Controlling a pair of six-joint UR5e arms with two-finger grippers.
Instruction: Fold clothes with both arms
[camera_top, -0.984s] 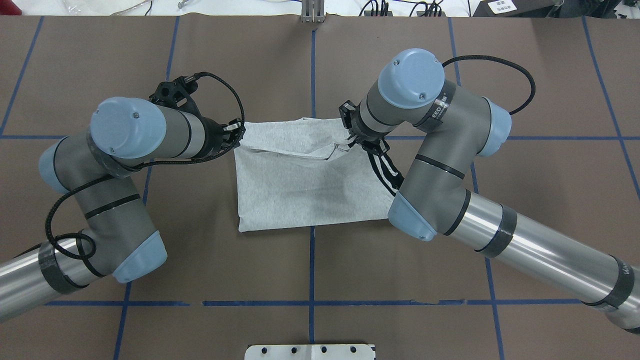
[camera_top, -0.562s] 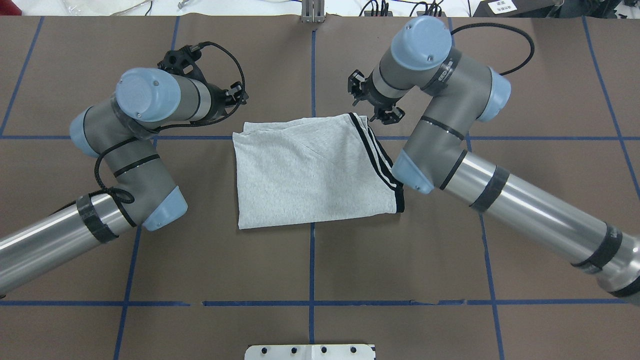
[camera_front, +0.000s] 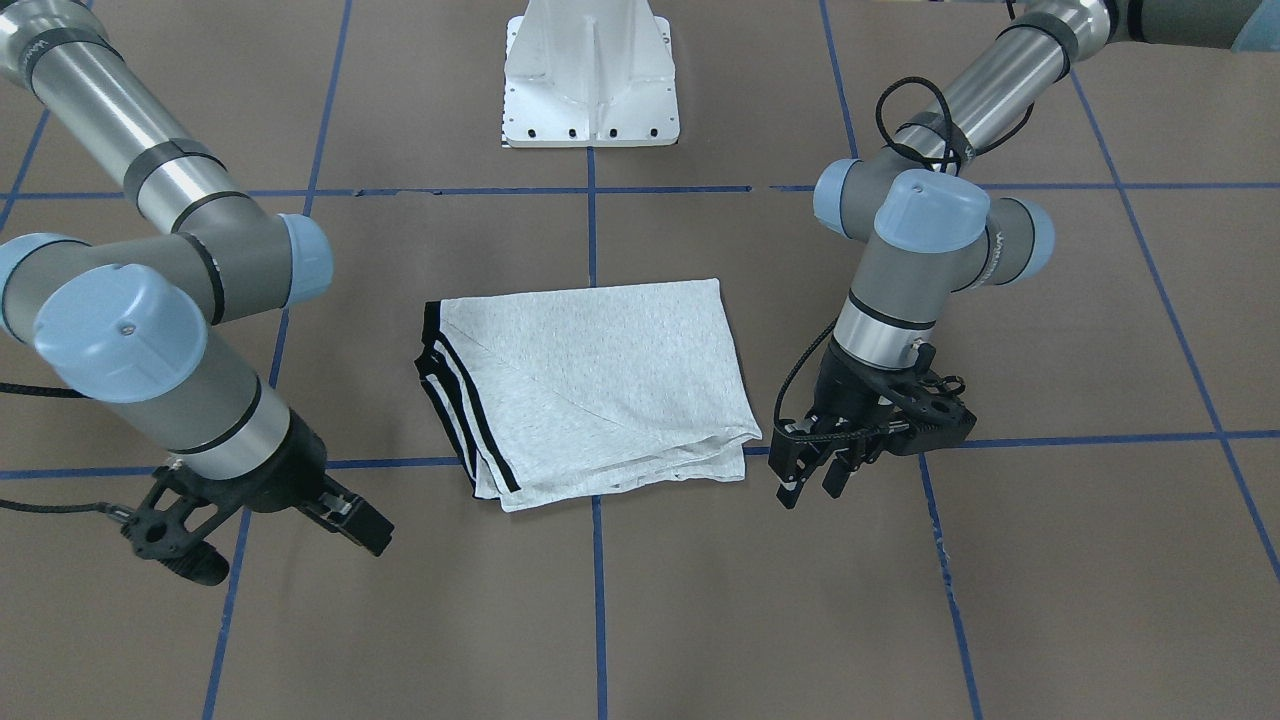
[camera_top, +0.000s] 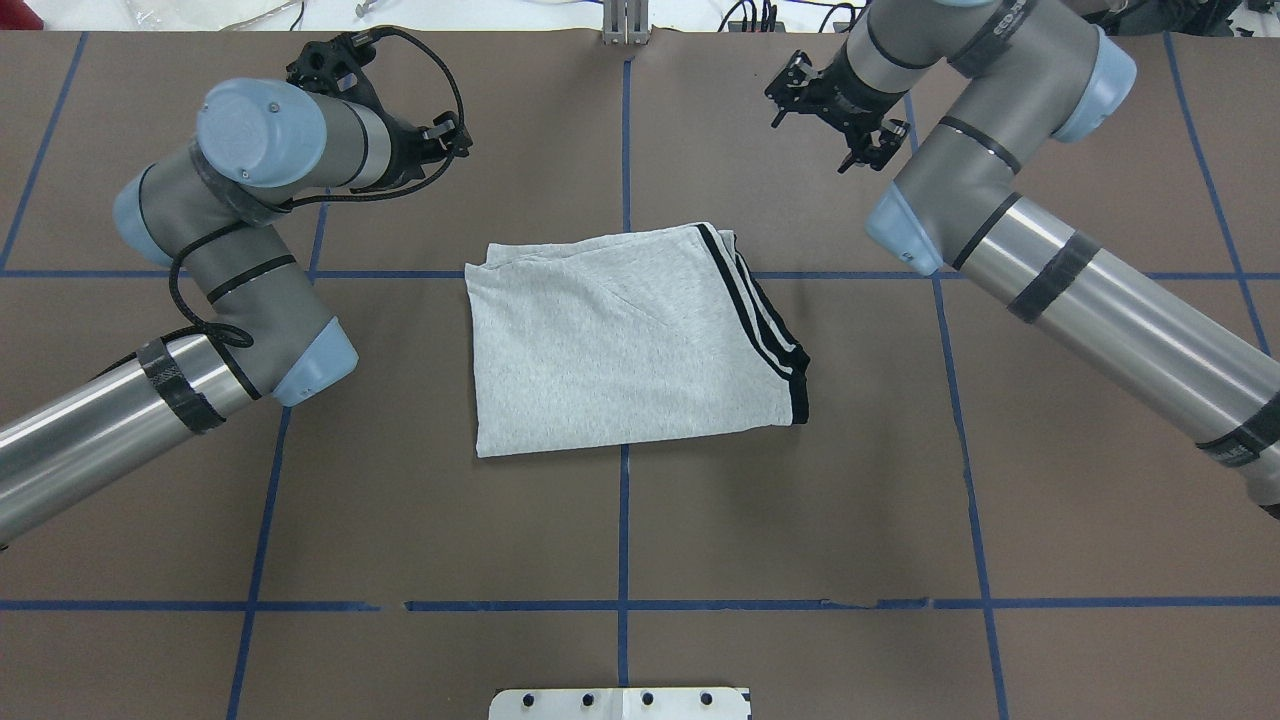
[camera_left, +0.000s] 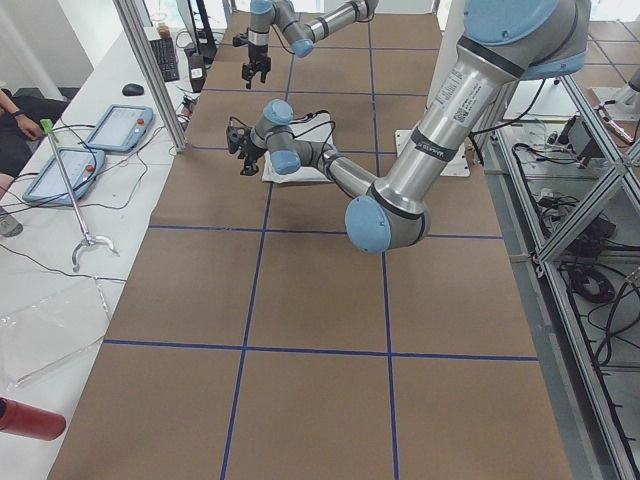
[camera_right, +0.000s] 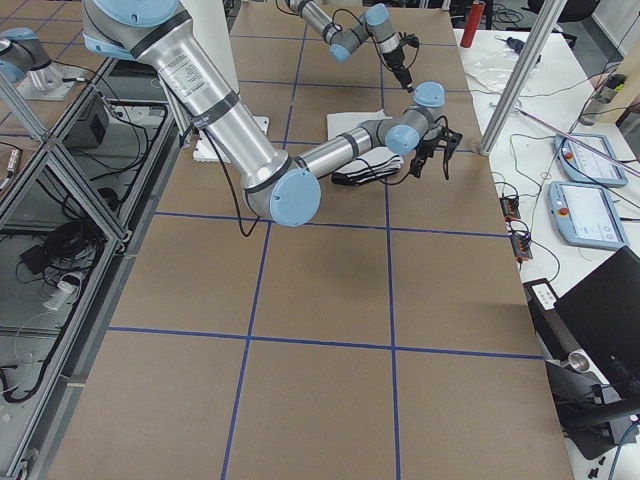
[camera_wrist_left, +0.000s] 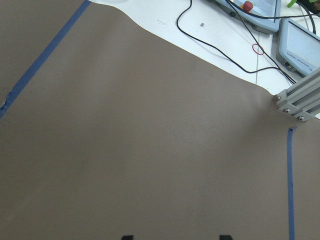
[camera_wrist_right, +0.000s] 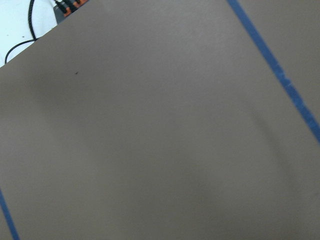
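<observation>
The grey T-shirt (camera_top: 620, 345) lies folded into a rough rectangle at the middle of the table, its black double stripes (camera_top: 762, 325) along its right edge. The print is hidden. My left gripper (camera_front: 812, 485) hangs open over bare table, off the shirt's far left corner and apart from the cloth. In the left wrist view only its two fingertips show, wide apart over brown paper. My right gripper (camera_top: 826, 118) hovers beyond the shirt's far right corner, open, holding nothing. The right wrist view shows table, and cables beyond its edge.
Brown paper with blue tape lines (camera_top: 624, 530) covers the table. A white pedestal (camera_front: 590, 90) stands at the robot's side. An aluminium post (camera_top: 625, 25) and cables sit at the far edge. Teach pendants (camera_left: 120, 125) lie on a side bench.
Both grippers have let go of the shirt's far edge and moved outward and toward the far side. The folded-over layer now lies flat, with the stripes showing.
</observation>
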